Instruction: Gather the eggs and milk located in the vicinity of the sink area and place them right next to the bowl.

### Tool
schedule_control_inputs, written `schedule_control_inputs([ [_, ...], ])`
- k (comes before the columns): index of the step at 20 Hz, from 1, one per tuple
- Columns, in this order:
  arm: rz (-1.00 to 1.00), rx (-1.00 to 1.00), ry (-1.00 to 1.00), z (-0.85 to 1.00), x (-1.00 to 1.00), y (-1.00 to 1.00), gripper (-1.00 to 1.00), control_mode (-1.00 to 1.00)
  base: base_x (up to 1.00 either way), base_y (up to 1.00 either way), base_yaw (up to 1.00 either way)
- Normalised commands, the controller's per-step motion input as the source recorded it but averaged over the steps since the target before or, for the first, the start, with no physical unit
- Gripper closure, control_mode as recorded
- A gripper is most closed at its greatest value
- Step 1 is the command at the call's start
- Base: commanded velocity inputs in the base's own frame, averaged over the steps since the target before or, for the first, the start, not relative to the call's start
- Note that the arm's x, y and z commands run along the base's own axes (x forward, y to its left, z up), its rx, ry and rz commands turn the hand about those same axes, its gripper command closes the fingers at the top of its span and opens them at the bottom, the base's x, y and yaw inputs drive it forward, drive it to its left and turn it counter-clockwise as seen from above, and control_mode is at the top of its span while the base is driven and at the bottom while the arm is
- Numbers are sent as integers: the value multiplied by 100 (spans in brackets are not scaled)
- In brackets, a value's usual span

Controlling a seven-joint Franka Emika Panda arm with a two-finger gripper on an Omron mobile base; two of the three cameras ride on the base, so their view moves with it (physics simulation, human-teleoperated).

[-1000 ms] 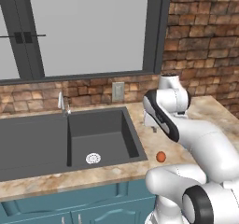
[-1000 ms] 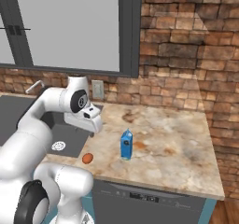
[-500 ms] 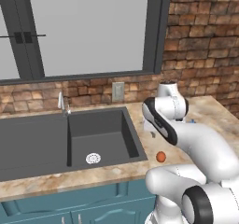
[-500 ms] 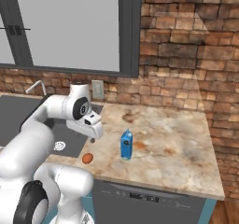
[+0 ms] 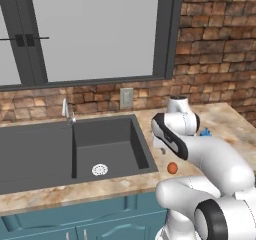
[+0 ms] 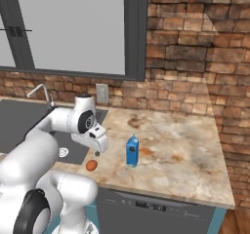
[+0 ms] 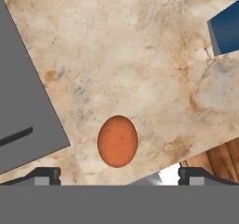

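An orange-brown egg (image 7: 117, 141) lies on the marble counter near its front edge, just right of the sink (image 5: 105, 144); it also shows as egg (image 6: 91, 165) and egg (image 5: 172, 168). My gripper (image 6: 97, 150) hangs a little above it, pointing down. In the hand view the gripper (image 7: 119, 174) is open, its fingertips (image 7: 45, 174) set wide to either side of the egg and touching nothing. The blue milk carton (image 6: 132, 150) stands upright to the right of the egg, also seen as milk (image 7: 227, 29). The bowl is out of view.
The dark sink basin has a round silver drain (image 5: 100, 169) and a thin tap (image 5: 66, 112) at its back. A wall outlet (image 6: 102, 93) sits on the brick backsplash under the window. The counter's front edge (image 6: 161, 191) runs close below the egg.
The hand has come down toward the counter, ending closer above the orange-brown egg. Its jaws stayed wide. Egg and milk have not moved.
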Motion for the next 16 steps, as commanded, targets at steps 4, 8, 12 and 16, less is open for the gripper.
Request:
schedule_control_inputs([
  [4, -1, 0, 0, -34, 0, 0, -100, -100, 0, 0, 0],
  [8, -1, 0, 0, -37, 0, 0, -100, -100, 0, 0, 0],
  [12, -1, 0, 1, -38, 0, 0, -100, -100, 0, 0, 0],
  [16, -1, 0, 0, -38, 0, 0, -100, -100, 0, 0, 0],
])
